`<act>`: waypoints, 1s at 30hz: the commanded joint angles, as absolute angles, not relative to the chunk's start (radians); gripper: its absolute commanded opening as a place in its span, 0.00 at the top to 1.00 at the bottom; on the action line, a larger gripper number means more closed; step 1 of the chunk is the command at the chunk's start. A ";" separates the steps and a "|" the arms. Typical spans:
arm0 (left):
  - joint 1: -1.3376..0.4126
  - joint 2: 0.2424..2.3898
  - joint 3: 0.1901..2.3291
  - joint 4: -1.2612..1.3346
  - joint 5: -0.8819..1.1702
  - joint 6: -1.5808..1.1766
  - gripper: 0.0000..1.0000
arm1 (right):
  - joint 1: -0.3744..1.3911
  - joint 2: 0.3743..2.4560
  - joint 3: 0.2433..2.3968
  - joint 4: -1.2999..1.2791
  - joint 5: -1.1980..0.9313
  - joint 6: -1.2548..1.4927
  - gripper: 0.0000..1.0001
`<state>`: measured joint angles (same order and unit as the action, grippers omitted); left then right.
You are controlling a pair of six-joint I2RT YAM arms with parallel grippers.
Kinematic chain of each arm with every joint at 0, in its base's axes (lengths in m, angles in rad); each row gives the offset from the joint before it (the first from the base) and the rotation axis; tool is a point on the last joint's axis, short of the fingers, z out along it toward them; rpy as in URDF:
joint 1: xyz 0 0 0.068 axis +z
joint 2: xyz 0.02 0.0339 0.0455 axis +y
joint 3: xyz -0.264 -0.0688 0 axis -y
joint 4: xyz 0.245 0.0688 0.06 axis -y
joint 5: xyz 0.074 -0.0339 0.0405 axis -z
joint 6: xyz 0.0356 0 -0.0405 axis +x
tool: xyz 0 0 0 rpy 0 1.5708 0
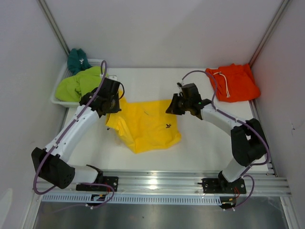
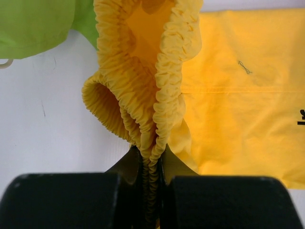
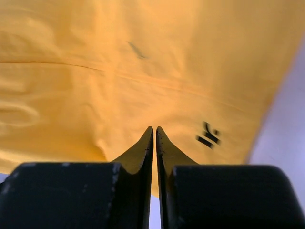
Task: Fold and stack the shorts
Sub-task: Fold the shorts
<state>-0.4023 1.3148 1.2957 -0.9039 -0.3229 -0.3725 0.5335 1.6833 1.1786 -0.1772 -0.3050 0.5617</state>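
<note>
Top external view, item one: yellow shorts (image 1: 147,126), spread flat across the middle of the white table (image 1: 205,143), one corner pointing near, small dark label (image 1: 167,126) on the right half.

Left far corner: gathered elastic waistband (image 2: 167,71), lifted and bunched, pinched tight between the closed fingers of the left gripper (image 2: 152,157).

Right far corner: right gripper (image 1: 172,106) sits over the edge of the cloth. Right wrist view shows its fingers (image 3: 143,148) drawn almost together, a thin slit between them, no fabric seen in the slit, and the yellow cloth lying just beyond the tips.

Item two: orange shorts (image 1: 233,82), folded, at the far right corner of the table, white drawstring (image 1: 224,83) lying across them, well apart from the yellow pair.

Items three and four: lime-green shorts (image 1: 78,83) and teal shorts (image 1: 77,59), heaped in the white plastic basket (image 1: 59,101) at the far left, the teal pair farther back.
</note>
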 commanded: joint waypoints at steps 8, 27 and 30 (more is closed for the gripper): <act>-0.489 1.368 1.400 -0.914 -0.408 -0.376 1.00 | 0.449 1.644 0.970 -0.227 -0.293 0.449 0.95; -0.745 1.595 1.617 -1.054 -0.638 -0.465 1.00 | 0.546 1.747 0.868 -0.107 -0.247 0.514 1.00; -0.784 1.667 1.679 -1.095 -0.676 -0.495 1.00 | 0.549 1.740 0.865 -0.107 -0.245 0.514 1.00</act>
<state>-0.7429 1.6199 1.5944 -1.0538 -0.5945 -0.4480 0.5385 1.7271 0.8898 -0.1024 -0.2768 0.5072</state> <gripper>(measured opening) 0.084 0.004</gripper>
